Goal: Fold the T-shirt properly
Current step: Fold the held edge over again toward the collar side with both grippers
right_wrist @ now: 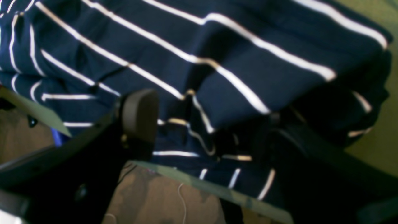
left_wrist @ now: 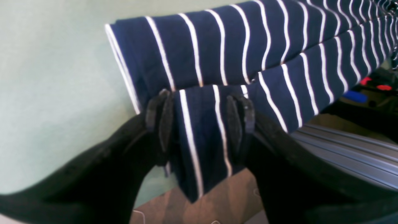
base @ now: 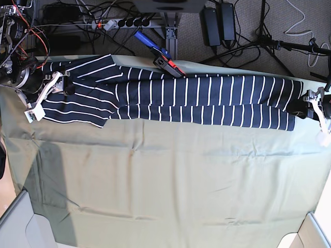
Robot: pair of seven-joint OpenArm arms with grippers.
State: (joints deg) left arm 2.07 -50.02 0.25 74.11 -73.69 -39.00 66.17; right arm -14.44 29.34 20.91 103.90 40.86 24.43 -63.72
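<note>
T-shirt (base: 170, 95) lies folded into a long narrow band across the far part of the bench (base: 165, 181), running nearly the whole width, on a pale green cloth (base: 155, 170) that covers the top. Wider bunched part at the scene's left end, with a sleeve flap showing; right end squared off.

Left hand (left_wrist: 200, 115) at the band's right end: fingers (left_wrist: 161, 115) spread, a hanging fold of striped fabric sitting between them, pads beside the cloth rather than squeezing it.

Right hand (right_wrist: 205, 124) at the band's left end: one dark pad (right_wrist: 140, 115) stands clear; the other finger lies in shadow under the fabric. Fingers spread wide, rumpled shirt edge between them. View is blurred.

Cables and a power strip (base: 111, 23) on the floor beyond the far edge.
</note>
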